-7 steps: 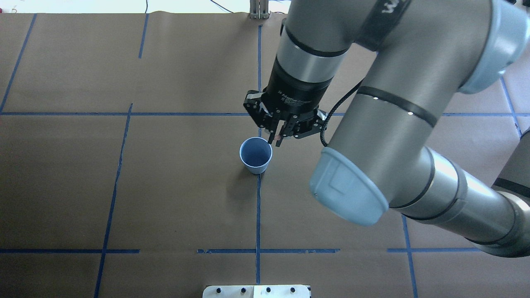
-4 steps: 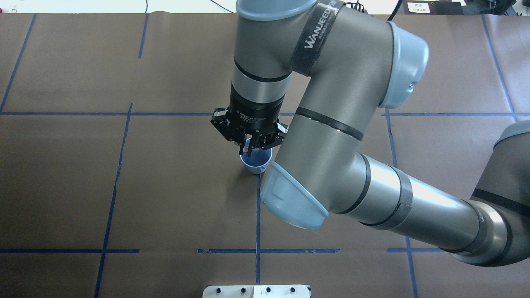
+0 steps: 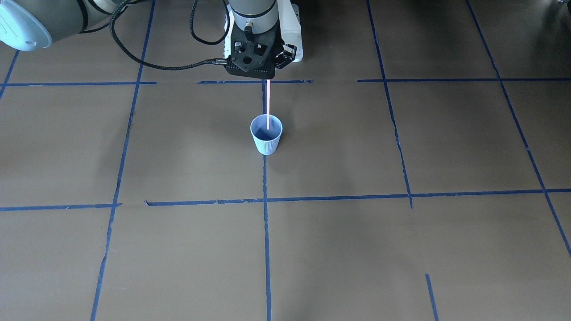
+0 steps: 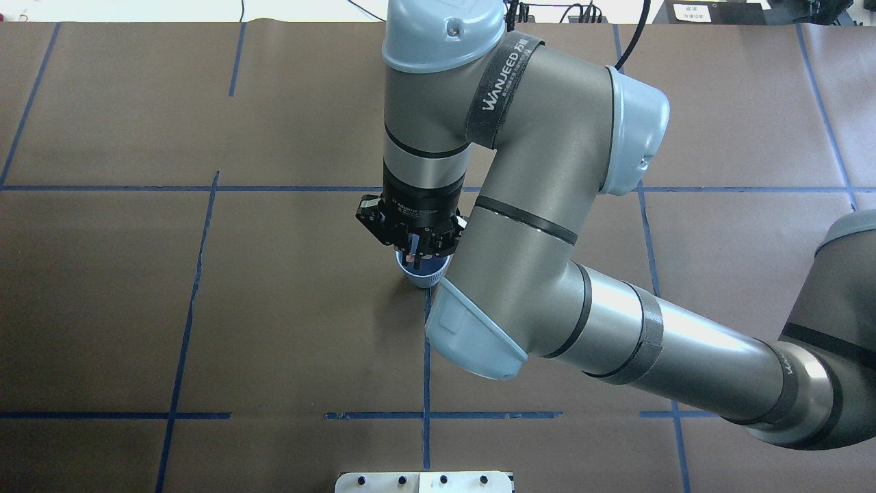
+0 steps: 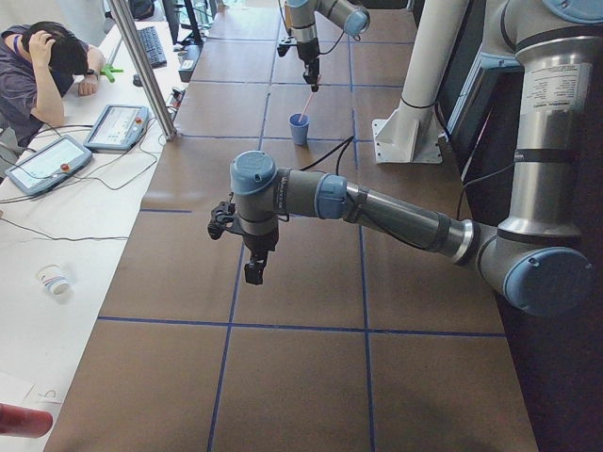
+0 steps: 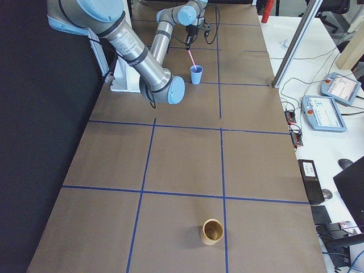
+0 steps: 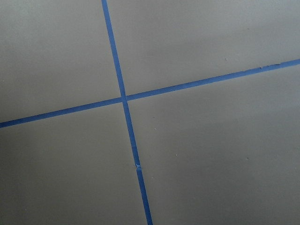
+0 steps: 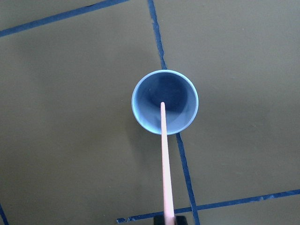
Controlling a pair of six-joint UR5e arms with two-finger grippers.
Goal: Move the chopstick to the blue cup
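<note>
- The chopstick (image 3: pixel 268 104) hangs nearly upright, straight below the right gripper (image 3: pixel 269 76). It is held by its top end, and in the overhead view only a pink stub shows between the fingers.
- Its lower tip lies directly beneath the gripper, inside the outline of the cup's mouth. In the right wrist view the tip sits close to the centre of the dark interior. How far it has passed below the rim cannot be told.
- The blue cup (image 3: pixel 266 145) stands upright on the table (image 3: pixel 401 249), right under the gripper and apart from it by most of the stick's length.
- The right gripper's fingers are pinched closed on the chopstick.
- Judged step: insertion. The stick is lined up over the cup and has not been let go yet.
- The next move seems to call for the fingers to part, so that the stick is left in the cup. The stick is much longer than the cup is tall, so once freed it will likely lean on the rim and could tip the light cup.
- The left gripper (image 5: pixel 252 273) hangs over bare table, well apart from the cup, and whether it is open or closed cannot be told. Its wrist camera shows only crossing blue tape lines (image 7: pixel 124 98).
</note>
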